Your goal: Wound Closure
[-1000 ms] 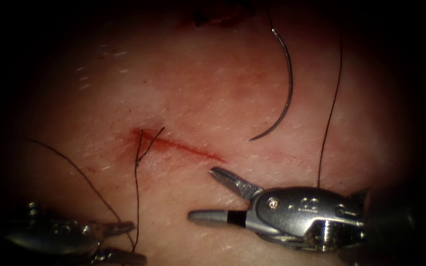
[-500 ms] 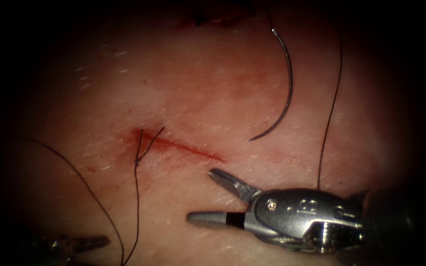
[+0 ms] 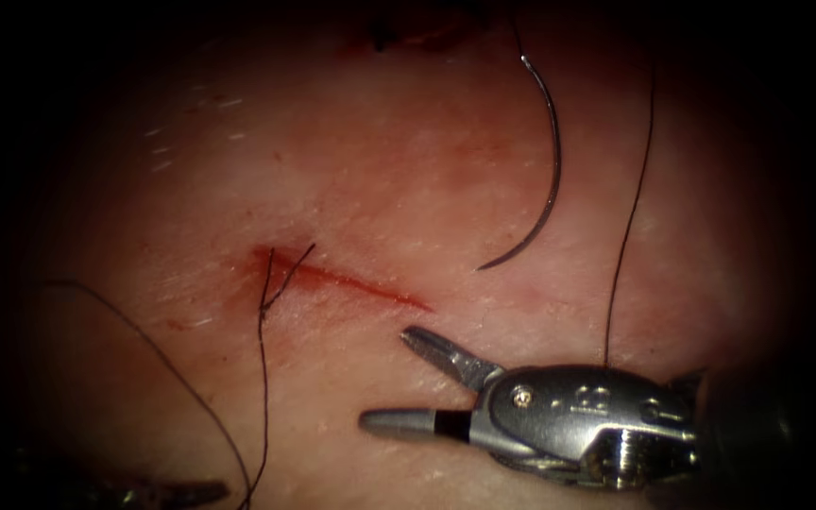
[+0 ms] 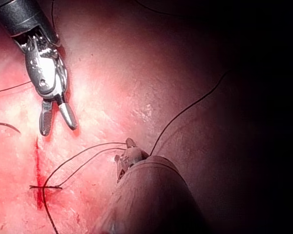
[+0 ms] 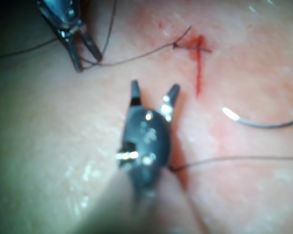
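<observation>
The cut (image 3: 342, 280) runs across the tissue (image 3: 408, 170) with one stitch and its knot (image 3: 264, 304) at its left end. The curved needle (image 3: 553, 170) lies free on the tissue to the right of the cut, held by no tool and not in the tissue. My right tool (image 3: 386, 378) hovers just below the cut's right end, jaws open and holding nothing; the right wrist view has it (image 5: 154, 87) beside the cut (image 5: 198, 68). My left tool (image 3: 191, 492) sits low at the left, jaws parted (image 5: 86, 61), with thread running past its tips (image 4: 124, 150).
A long strand of thread (image 3: 627, 236) drops from the top right and passes behind the right tool's body. Another loop of thread (image 3: 144, 340) curves over the tissue at the lower left. Red fluid stains the skin around the cut.
The left tool has drawn back toward the lower left edge, and the thread loop beside it has shifted slightly. The right tool, the needle and the stitch have stayed put.
</observation>
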Motion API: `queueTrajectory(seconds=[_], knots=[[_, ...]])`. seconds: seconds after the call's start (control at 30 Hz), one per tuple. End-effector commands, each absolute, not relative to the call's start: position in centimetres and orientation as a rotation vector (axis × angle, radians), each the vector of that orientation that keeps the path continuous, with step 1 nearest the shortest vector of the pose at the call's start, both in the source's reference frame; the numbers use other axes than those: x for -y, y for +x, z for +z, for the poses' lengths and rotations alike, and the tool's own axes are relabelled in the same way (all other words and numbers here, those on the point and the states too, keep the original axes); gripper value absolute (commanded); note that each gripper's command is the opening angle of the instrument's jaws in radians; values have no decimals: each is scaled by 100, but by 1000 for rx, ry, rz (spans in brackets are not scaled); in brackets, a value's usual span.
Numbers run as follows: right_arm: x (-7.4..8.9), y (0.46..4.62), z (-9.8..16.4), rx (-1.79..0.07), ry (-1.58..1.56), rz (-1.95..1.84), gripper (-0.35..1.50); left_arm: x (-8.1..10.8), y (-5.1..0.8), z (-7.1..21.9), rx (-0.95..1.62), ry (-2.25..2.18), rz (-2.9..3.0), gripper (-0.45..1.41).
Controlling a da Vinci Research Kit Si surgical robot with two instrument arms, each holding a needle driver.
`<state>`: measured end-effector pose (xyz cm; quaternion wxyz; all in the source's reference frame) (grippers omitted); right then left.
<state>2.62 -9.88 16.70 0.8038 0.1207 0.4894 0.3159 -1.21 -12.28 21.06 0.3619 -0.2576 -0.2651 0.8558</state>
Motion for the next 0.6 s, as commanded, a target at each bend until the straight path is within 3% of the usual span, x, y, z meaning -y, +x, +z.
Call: queueTrajectory(seconds=[0.03,0.1,0.2,0.23,0.3,0.6], knots=[[1002,272,1669,-1050,266,680,136,1243,-135,2103,691,-660,2200,32],[1002,272,1668,-1050,266,680,136,1239,-137,2108,691,-650,2213,22],[1002,272,1667,-1050,267,680,136,1232,-133,2113,691,-672,2270,-20],[1002,272,1667,-1050,267,680,136,1232,-133,2113,691,-672,2270,-20],[1002,272,1667,-1050,267,681,136,1229,-128,2113,691,-690,2306,-45],[1001,276,1665,-1048,267,685,136,1202,-109,2090,585,-691,2326,-45]])
